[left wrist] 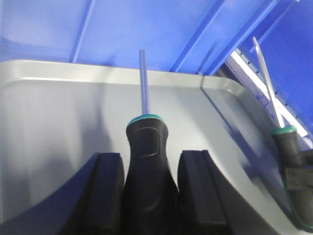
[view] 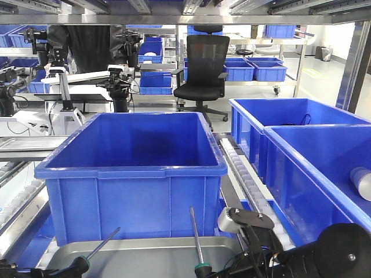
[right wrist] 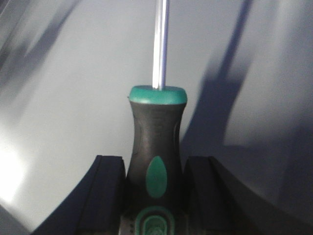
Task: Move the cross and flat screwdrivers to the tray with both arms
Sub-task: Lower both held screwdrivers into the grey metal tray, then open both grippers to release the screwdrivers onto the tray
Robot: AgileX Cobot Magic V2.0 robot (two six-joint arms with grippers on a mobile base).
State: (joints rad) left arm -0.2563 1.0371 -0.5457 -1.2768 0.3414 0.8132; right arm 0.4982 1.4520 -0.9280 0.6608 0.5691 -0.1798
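1. Over the grey metal tray (view: 145, 255), at the bottom of the front view, two screwdrivers show, shafts pointing away from the camera toward the big blue bin (view: 133, 174).
2. Left screwdriver (left wrist: 146, 147): black handle with a teal collar, thin shaft running toward the tray's far rim. The left gripper (left wrist: 149, 196) is clamped on the handle, one dark finger (left wrist: 105, 191) on each side. In the front view the same tool (view: 95, 248) slants up and to the right.
3. Right screwdriver (right wrist: 157, 147): black handle, green collar and green oval inset, bright shaft rising out of the top of the frame. The right gripper (right wrist: 155, 196) is clenched on the handle, fingers (right wrist: 110, 191) pressed to both flanks. In the front view it (view: 197, 240) stands nearly upright, leaning slightly left.
4. Both tools are above the tray's floor; whether either touches it cannot be told. Shadows of the shafts fall on the metal.
5. Left wrist view also catches the right screwdriver (left wrist: 283, 142) at the tray's right edge.
6. Surroundings: the tray sits just in front of the blue bin; two more blue bins (view: 290, 127) lie to the right beyond a roller track (view: 246, 174). A black office chair (view: 203, 69) stands further back among shelving.
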